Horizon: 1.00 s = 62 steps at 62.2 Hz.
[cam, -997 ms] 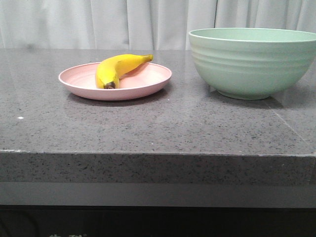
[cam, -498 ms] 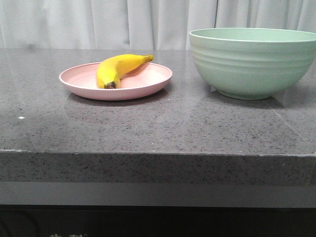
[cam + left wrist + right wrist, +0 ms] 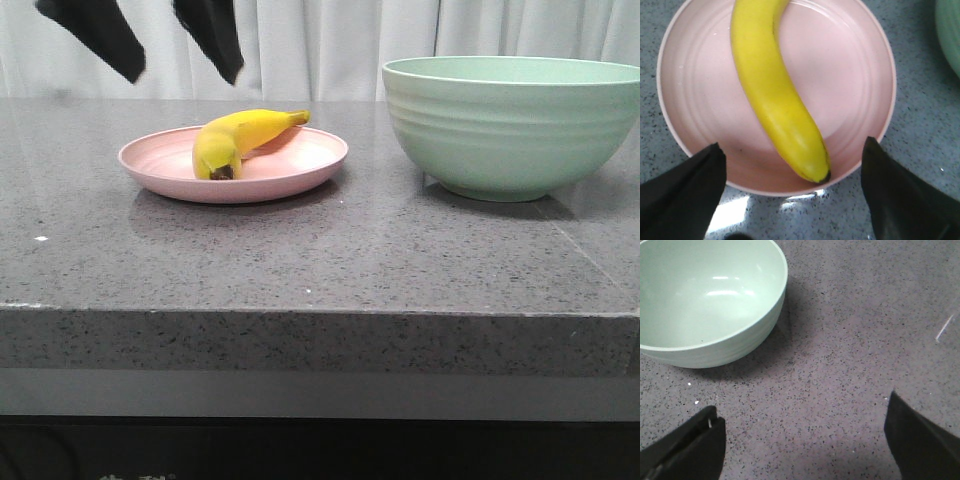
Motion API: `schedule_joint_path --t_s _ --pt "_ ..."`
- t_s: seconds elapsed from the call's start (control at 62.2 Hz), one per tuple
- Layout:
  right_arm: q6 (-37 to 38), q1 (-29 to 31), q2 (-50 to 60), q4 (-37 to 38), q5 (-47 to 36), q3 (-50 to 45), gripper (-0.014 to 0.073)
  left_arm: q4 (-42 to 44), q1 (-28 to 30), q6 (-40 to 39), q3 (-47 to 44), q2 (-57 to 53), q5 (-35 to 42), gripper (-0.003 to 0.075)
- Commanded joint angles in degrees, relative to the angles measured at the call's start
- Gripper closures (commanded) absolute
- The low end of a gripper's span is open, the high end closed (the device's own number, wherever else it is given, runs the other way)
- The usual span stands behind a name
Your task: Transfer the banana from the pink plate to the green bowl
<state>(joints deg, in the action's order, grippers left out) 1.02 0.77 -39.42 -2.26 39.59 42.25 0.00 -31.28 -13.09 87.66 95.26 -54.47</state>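
Banana (image 3: pixel 240 138) lying curved across pink plate (image 3: pixel 300 172), centre-left of frame, green bowl (image 3: pixel 512 125) at right, apart from plate, left gripper (image 3: pixel 178 55) upper left, above plate, fingers spread wide, right gripper (image 3: pixel 802 440) wide apart over grey counter (image 3: pixel 330 260)

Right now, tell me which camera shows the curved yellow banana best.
The left wrist view: the curved yellow banana fills it from above, lying on the shallow pink plate. The front view shows the banana foreshortened from the side. The right wrist view misses it.
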Motion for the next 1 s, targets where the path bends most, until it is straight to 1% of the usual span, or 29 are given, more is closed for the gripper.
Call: schedule_joint_path --t_s 0.0,0.161,0.289,0.643,0.756,0.836,0.884,0.981 --pt "-0.6 -0.1 -0.4 -0.1 -3.4 1.9 -0.006 0.5 -0.4 -2.7 5.5 1.9 -0.6 0.0182" --pt "-0.6 -0.1 -0.4 -0.1 -3.4 1.9 -0.006 1.0 -0.4 -4.3 10.7 7.8 -4.0 0.0183" --pt "-0.6 -0.1 -0.4 -0.1 -3.4 1.9 -0.006 2.4 -0.4 -5.8 13.1 11.2 -4.5 0.0183" --pt "-0.6 -0.1 -0.4 -0.1 -3.4 1.9 -0.006 3.4 -0.3 -6.2 13.6 14.2 -3.7 0.0184" --pt "-0.6 -0.1 -0.4 -0.1 -3.4 1.9 -0.006 3.4 -0.3 -6.2 13.6 14.2 -2.4 0.0211" --pt "-0.6 -0.1 -0.4 0.0 -3.4 1.9 -0.006 4.8 -0.3 -6.8 13.6 14.2 -1.2 0.0244" --pt "-0.6 -0.1 -0.4 0.0 -3.3 1.9 -0.006 6.2 -0.3 -7.8 13.6 14.2 -1.0 0.0249" --pt "-0.6 -0.1 -0.4 0.0 -3.3 1.9 -0.006 6.0 -0.1 -7.8 13.6 14.4 -1.2 0.0248"
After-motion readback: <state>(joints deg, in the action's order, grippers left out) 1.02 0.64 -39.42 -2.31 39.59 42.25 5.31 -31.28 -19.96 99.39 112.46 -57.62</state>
